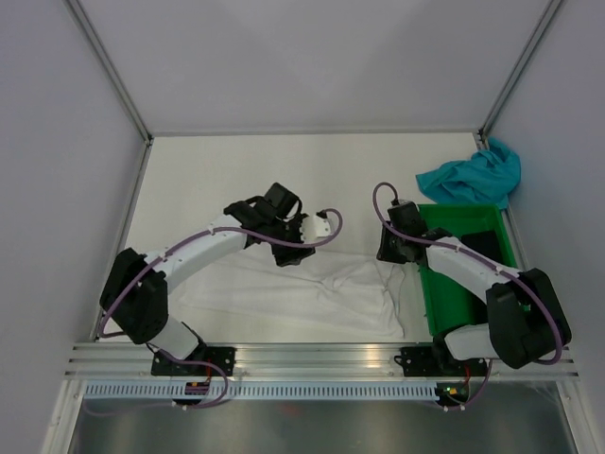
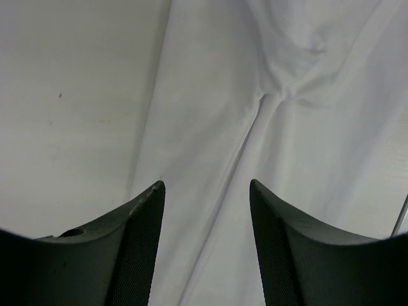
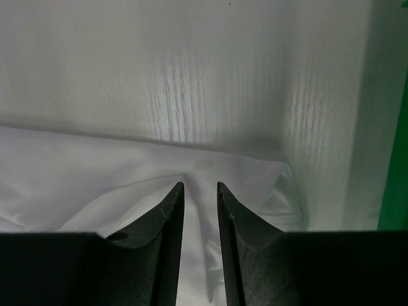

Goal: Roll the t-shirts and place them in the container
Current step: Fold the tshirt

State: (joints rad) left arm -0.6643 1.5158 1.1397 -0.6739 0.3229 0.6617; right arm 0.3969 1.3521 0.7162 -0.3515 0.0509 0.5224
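Note:
The white t-shirt [image 1: 293,293] lies spread and creased along the table's near half. The teal-blue t-shirt [image 1: 473,178] sits crumpled at the back right. My left gripper [image 1: 293,255] hangs over the white shirt's far edge. In the left wrist view it [image 2: 207,185] is open, with flat cloth [image 2: 287,159] beneath and nothing between the fingers. My right gripper [image 1: 392,253] is at the shirt's right end, beside the bin. In the right wrist view its jaws [image 3: 200,185] stand narrow, with the white shirt [image 3: 95,172] lying beneath them and creases running to the tips.
A green plastic bin [image 1: 454,303] stands at the right, right next to my right arm, with something dark inside it. Its green wall [image 3: 395,172] shows at the right edge of the right wrist view. Metal frame posts rise at the back corners.

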